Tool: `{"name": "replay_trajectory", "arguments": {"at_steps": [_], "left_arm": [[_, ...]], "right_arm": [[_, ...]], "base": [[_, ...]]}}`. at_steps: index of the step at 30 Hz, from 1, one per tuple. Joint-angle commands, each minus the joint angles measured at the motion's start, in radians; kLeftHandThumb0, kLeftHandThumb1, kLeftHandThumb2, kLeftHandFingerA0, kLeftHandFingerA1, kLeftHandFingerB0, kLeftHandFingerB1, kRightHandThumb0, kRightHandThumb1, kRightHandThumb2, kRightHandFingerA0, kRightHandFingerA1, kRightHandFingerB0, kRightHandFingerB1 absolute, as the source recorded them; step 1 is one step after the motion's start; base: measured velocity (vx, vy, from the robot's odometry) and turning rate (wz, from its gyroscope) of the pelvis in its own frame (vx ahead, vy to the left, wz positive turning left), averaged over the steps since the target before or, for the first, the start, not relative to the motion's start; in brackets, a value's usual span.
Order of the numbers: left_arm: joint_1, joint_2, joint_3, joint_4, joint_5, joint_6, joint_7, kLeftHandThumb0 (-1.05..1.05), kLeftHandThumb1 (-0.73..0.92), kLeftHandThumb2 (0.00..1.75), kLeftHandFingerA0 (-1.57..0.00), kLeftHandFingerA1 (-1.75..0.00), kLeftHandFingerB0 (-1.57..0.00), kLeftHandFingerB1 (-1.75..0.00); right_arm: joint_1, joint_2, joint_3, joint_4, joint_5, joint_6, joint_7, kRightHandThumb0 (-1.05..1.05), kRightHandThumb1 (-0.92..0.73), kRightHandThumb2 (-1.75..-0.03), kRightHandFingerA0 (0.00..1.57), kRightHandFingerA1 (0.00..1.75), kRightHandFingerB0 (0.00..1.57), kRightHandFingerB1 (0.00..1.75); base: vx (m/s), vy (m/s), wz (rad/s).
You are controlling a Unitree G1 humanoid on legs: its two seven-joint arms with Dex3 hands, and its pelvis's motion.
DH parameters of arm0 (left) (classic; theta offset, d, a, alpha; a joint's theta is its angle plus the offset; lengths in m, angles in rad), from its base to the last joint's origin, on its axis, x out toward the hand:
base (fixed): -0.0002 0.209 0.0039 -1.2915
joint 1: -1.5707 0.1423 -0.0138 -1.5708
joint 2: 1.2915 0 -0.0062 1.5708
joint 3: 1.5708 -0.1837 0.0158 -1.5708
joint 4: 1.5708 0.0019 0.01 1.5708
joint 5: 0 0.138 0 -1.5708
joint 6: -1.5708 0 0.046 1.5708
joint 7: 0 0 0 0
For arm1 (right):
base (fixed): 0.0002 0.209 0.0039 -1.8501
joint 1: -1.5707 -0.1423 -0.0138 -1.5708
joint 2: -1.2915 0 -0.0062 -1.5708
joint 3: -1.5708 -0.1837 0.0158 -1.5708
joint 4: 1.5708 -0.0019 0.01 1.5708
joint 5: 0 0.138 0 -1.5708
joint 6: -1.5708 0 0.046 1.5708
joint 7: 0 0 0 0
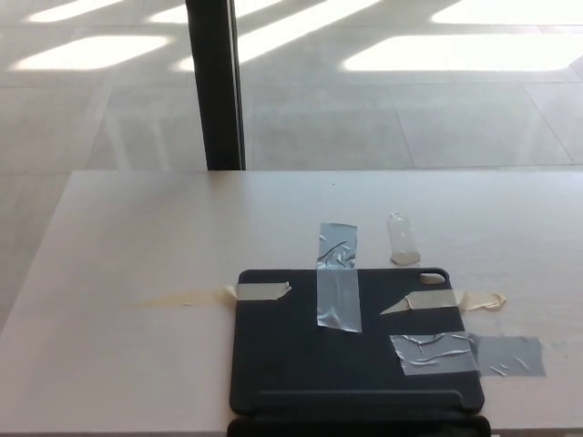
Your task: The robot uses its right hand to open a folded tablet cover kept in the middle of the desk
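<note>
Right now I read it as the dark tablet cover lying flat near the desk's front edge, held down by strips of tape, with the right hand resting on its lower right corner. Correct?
Not quite. The tablet cover does lie flat near the front edge of the desk, with tape strips across it, but no hand rests on its corner: the head view shows neither robot hand.

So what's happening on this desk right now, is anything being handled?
Nothing is being handled at this moment; neither robot hand shows in the head view. A dark tablet cover lies flat on the pale desk, fastened to it by strips of grey tape and beige tape. A small clear piece sits just beyond its far edge.
</note>
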Motion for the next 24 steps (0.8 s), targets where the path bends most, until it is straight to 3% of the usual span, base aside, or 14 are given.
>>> {"name": "replay_trajectory", "arguments": {"at_steps": [1,4,5,6,9,10,12,14,15,16,17,20,21,24], "left_arm": [[0.036,0.021,-0.007,0.008,-0.018,-0.018,-0.01,-0.48,0.42,0.57,-0.95,-0.91,-0.73,-0.77],[0.042,0.021,-0.006,0.008,-0.019,-0.016,-0.006,-0.47,0.41,0.58,-0.89,-0.91,-0.76,-0.79],[0.048,0.022,0.003,0.01,-0.028,-0.013,-0.015,-0.49,0.27,0.8,-0.86,-0.91,-0.69,-0.79],[0.049,0.021,0.004,0.011,-0.029,-0.014,-0.014,-0.46,0.41,0.58,-0.88,-0.91,-0.71,-0.76],[0.055,0.019,0.0,0.013,-0.024,-0.018,-0.013,-0.5,0.4,0.59,-0.87,-0.91,-0.71,-0.77],[0.059,0.019,0.0,0.015,-0.023,-0.02,-0.017,-0.5,0.4,0.58,-0.87,-0.91,-0.73,-0.77],[0.066,0.017,0.006,0.015,-0.029,-0.02,-0.022,-0.58,0.28,0.81,-0.87,-0.91,-0.69,-0.79],[0.068,0.016,0.001,0.014,-0.023,-0.022,-0.016,-0.55,0.38,0.58,-0.9,-0.91,-0.77,-0.8],[0.072,0.016,0.004,0.013,-0.027,-0.021,-0.022,-0.55,0.27,0.8,-0.86,-0.91,-0.74,-0.81],[0.071,0.016,0.007,0.014,-0.03,-0.02,-0.02,-0.55,0.27,0.8,-0.86,-0.91,-0.74,-0.81],[0.073,0.016,0.007,0.016,-0.03,-0.02,-0.027,-0.52,0.41,0.57,-0.87,-0.91,-0.68,-0.75],[0.08,0.014,0.009,0.017,-0.033,-0.017,-0.024,-0.53,0.41,0.57,-0.88,-0.91,-0.66,-0.75],[0.079,0.011,0.034,0.015,-0.057,-0.012,-0.021,-0.47,0.41,0.59,-0.87,-0.93,-0.65,-0.77],[0.082,0.006,0.034,0.017,-0.056,-0.019,-0.018,-0.52,0.4,0.58,-0.84,-0.91,-0.64,-0.76]], "right_arm": [[-0.344,-0.02,-0.559,-0.037,0.414,0.234,0.064,-0.57,-0.5,-0.83,0.52,0.57,0.32,0.48],[-0.493,-0.061,-0.786,0.063,0.485,0.231,-0.034,-0.51,-0.49,-0.82,0.57,0.61,0.37,0.51],[-0.52,-0.085,-0.855,0.118,0.49,0.174,-0.091,-0.48,-0.6,-0.58,0.75,0.53,0.48,0.43],[-0.53,-0.107,-0.906,0.172,0.501,0.129,-0.123,-0.55,-0.47,-0.81,0.67,0.64,0.43,0.55],[-0.545,-0.166,-1.047,0.324,0.569,0.066,-0.141,-0.6,-0.45,-0.83,0.71,0.64,0.5,0.56],[-0.531,-0.2,-1.095,0.396,0.561,0.025,-0.158,-0.6,-0.57,-0.58,0.85,0.52,0.62,0.44],[-0.507,-0.242,-1.188,0.545,0.542,-0.012,-0.231,-0.69,-0.5,-0.56,1.03,0.59,0.72,0.55],[-0.479,-0.248,-1.24,0.64,0.544,-0.063,-0.279,-0.71,-0.47,-0.59,1.01,0.62,0.68,0.58],[-0.446,-0.231,-1.277,0.691,0.54,-0.105,-0.337,-0.74,-0.53,-0.57,0.91,0.67,0.63,0.6],[-0.439,-0.223,-1.296,0.707,0.547,-0.112,-0.352,-0.74,-0.53,-0.57,0.91,0.67,0.63,0.6],[-0.424,-0.228,-1.339,0.799,0.558,-0.139,-0.402,-0.79,-0.55,-0.58,0.9,0.71,0.54,0.62],[-0.412,-0.231,-1.385,0.927,0.585,-0.242,-0.468,-0.8,-0.52,-0.58,0.92,0.74,0.6,0.63],[-0.396,-0.205,-1.416,1.069,0.612,-0.367,-0.579,-0.78,-0.63,-0.6,0.87,0.91,0.49,0.83],[-0.403,-0.165,-1.469,1.143,0.654,-0.415,-0.651,-0.8,-0.7,-0.62,0.64,1.08,0.37,0.93]], "base": [[0.0,0.0,0.0],[0.0,0.0,0.0],[0.0,0.0,0.0],[0.0,0.0,0.0],[0.0,0.0,0.0],[0.0,0.0,0.0],[0.0,0.0,0.0],[0.0,0.0,0.0],[0.0,0.0,0.0],[0.0,0.0,0.0],[0.0,0.0,0.0],[0.0,0.0,0.0],[0.0,0.0,0.0],[0.0,0.0,0.0]]}}
